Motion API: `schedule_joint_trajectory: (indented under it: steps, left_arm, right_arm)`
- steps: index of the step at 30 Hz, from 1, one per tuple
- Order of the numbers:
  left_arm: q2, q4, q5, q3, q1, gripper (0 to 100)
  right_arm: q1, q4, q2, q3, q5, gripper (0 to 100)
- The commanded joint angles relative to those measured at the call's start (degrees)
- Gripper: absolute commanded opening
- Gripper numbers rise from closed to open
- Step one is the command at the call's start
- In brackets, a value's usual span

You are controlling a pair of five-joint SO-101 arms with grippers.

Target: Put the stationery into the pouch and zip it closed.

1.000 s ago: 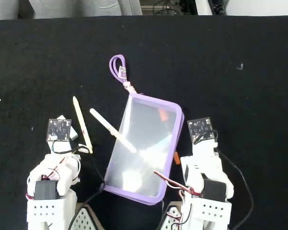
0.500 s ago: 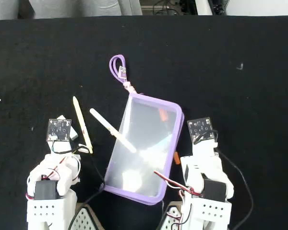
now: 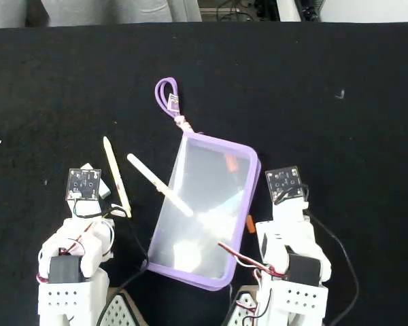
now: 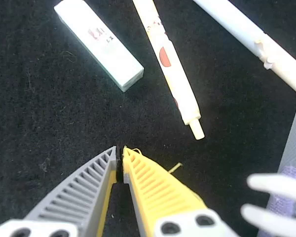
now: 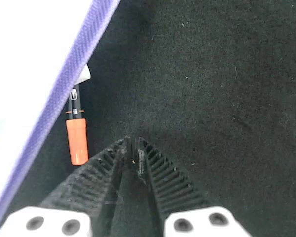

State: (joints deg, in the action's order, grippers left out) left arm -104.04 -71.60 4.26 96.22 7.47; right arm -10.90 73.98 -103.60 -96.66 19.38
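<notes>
A clear pouch with purple trim (image 3: 202, 210) lies in the middle of the black table, its purple loop (image 3: 166, 96) pointing away from the arms. A white pen (image 3: 156, 182) lies across the pouch's left edge. A cream pen (image 3: 116, 176) (image 4: 168, 64) lies left of it, and a white eraser (image 4: 99, 43) (image 3: 92, 170) sits just ahead of the left arm. An orange-capped marker (image 5: 76, 133) (image 3: 250, 223) pokes out from under the pouch's right edge. My left gripper (image 4: 120, 154) is shut and empty, short of the cream pen's tip. My right gripper (image 5: 132, 147) is shut and empty beside the marker.
The black cloth (image 3: 340, 136) covers the whole table, with open room to the right and at the back. Both arm bases (image 3: 71, 282) stand at the near edge, either side of the pouch.
</notes>
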Motion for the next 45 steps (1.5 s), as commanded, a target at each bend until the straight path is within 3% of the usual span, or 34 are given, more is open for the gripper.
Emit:
schedule_joint_trajectory:
  steps: [1, 20, 24, 31, 39, 42, 45]
  left_arm:
    - [-0.2, -0.3, 0.3, 1.2, 0.0, 3]
    - [-0.2, -0.3, 0.3, 1.2, 0.0, 3]
    - [-0.2, -0.3, 0.3, 1.2, 0.0, 3]
    - [-0.2, -0.3, 0.3, 1.2, 0.0, 3]
    - [-0.2, -0.3, 0.3, 1.2, 0.0, 3]
    - [-0.2, -0.3, 0.3, 1.2, 0.0, 3]
    - [-0.2, -0.3, 0.3, 1.2, 0.0, 3]
  right_arm:
    - [-0.8, 0.4, -3.9, 0.1, -0.2, 1.2]
    - [-0.9, 0.4, -3.9, 0.1, -0.2, 1.4]
    - [-0.9, -4.3, -3.9, 0.3, 0.1, 1.5]
    - [-0.9, -11.7, -3.9, 3.1, 11.9, 1.5]
    - [-0.4, -11.5, -3.3, 21.1, 5.4, 1.6]
    - [3.3, -9.5, -3.2, 26.9, 5.1, 4.5]
    - [10.7, -7.6, -0.6, 31.4, 4.4, 15.1]
